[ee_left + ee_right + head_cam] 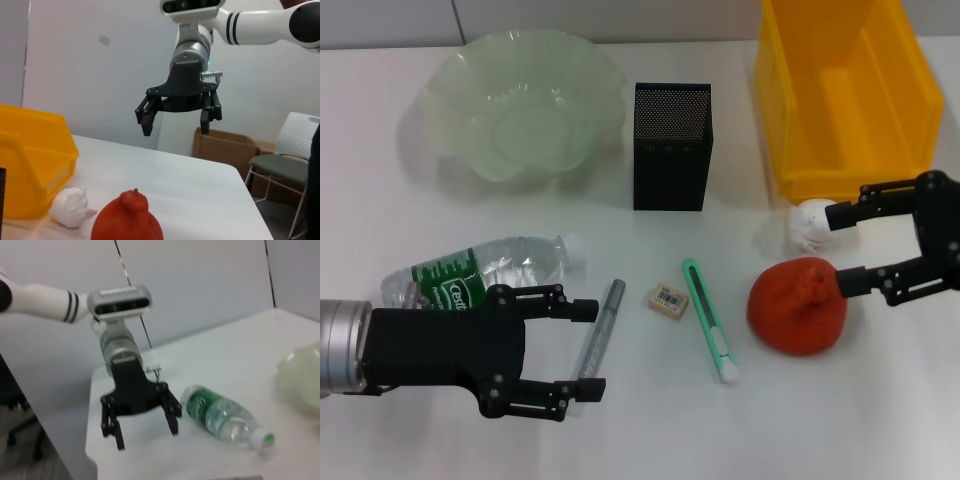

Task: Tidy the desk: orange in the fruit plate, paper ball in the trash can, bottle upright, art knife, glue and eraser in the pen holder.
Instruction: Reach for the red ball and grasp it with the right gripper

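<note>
The right end effector (838, 250) hangs with fingers spread and nothing between them, over the gap between the orange (797, 305) and the paper ball (810, 224), which lies just beside the trash can (840, 95). The left end effector (582, 349) is likewise released and empty, hovering near the glue (600, 327) and the bottle (480, 272), which lies on its side. If the right one descends here, a finger would likely nudge the paper ball or roll the orange, since the two sit close together. The art knife (708, 320) and eraser (667, 299) lie between the arms, leaving plenty of room there; the fruit plate (525, 105) and pen holder (671, 146) stand farther back on the surface (880, 420), whose near side is bare.
</note>
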Action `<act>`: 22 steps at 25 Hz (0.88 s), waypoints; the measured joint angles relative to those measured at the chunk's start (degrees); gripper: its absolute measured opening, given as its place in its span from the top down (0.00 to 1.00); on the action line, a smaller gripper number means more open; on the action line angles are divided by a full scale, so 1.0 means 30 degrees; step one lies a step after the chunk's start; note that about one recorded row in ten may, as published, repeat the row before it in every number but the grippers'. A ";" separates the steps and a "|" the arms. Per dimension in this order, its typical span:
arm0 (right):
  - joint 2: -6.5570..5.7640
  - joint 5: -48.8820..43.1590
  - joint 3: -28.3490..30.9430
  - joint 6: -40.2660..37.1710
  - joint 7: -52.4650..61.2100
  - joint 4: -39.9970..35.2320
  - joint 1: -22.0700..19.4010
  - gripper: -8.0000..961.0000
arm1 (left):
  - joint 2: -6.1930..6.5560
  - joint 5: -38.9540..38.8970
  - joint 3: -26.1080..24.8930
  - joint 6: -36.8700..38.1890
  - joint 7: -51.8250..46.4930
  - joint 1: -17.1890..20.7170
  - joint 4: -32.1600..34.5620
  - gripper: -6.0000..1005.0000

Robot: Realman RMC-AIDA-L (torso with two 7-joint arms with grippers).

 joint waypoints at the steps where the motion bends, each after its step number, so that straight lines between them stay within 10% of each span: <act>1: 0.0000 0.0000 0.0000 0.0000 0.0000 0.0000 0.0000 0.15 | 0.0000 0.0000 0.0000 0.0000 0.0000 0.0000 0.0000 0.22; 22: 0.0188 -0.7114 -0.5045 -0.0017 0.4858 -0.3625 0.5051 0.15 | -0.0029 0.0023 -0.0438 -0.0102 -0.0493 -0.0031 -0.0001 0.22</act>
